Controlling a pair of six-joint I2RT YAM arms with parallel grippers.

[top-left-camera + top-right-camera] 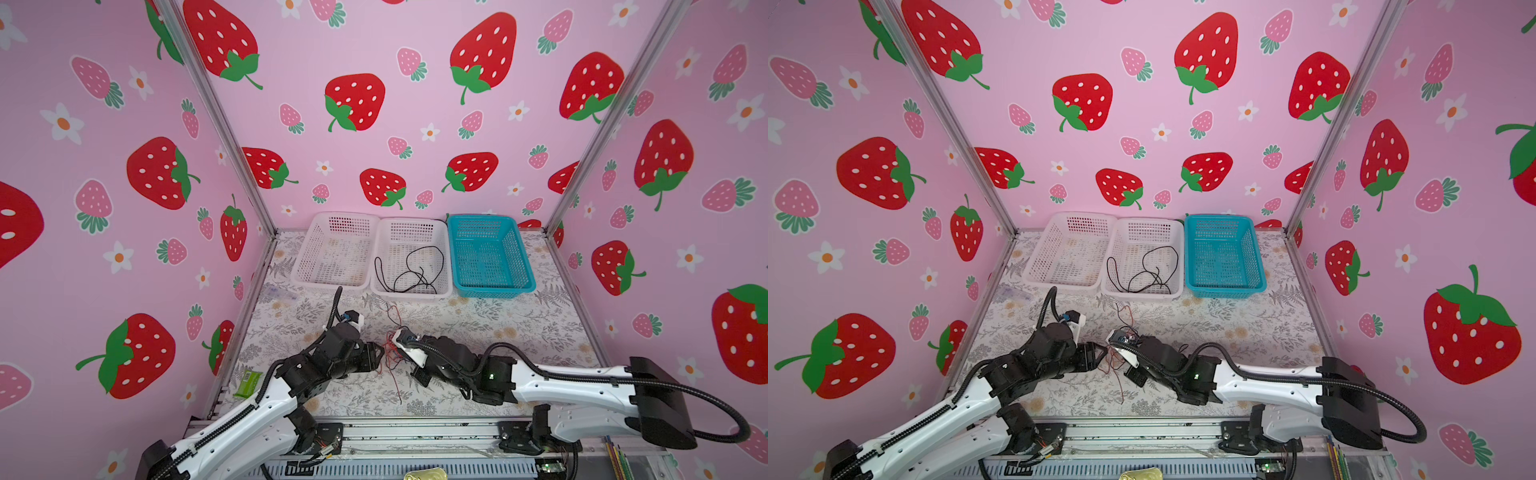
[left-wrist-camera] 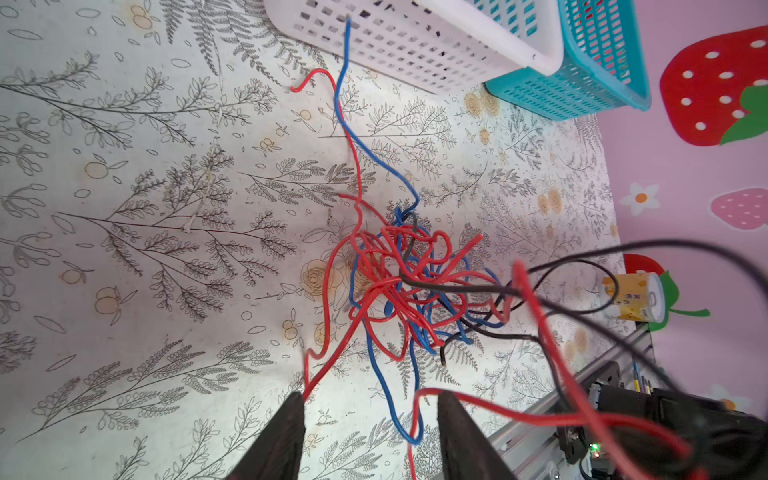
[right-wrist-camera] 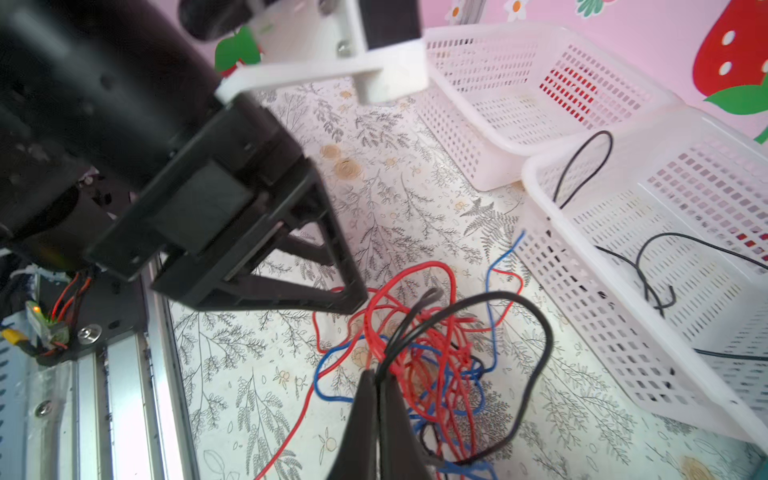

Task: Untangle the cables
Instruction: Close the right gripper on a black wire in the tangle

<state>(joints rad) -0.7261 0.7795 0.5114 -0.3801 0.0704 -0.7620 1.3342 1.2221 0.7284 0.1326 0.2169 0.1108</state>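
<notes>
The cables form a tangle of thin red, blue and black wires (image 2: 399, 282) on the floral tabletop, seen in both top views (image 1: 390, 349) (image 1: 1115, 358) between the two grippers. My left gripper (image 2: 372, 401) is open just short of the tangle; a blue loop and a red strand lie between its fingers, ungripped. My right gripper (image 3: 379, 376) is shut on a black cable (image 3: 536, 332) that rises from its tips and loops over the tangle (image 3: 424, 345). Another black cable (image 1: 415, 270) lies coiled in the middle white basket.
Three baskets stand along the back: a white one (image 1: 328, 285), the middle white one (image 1: 411, 293) and a blue one (image 1: 494, 289). A green packet (image 1: 247, 384) lies at the left table edge. A yellow can (image 2: 636, 297) stands by the right wall.
</notes>
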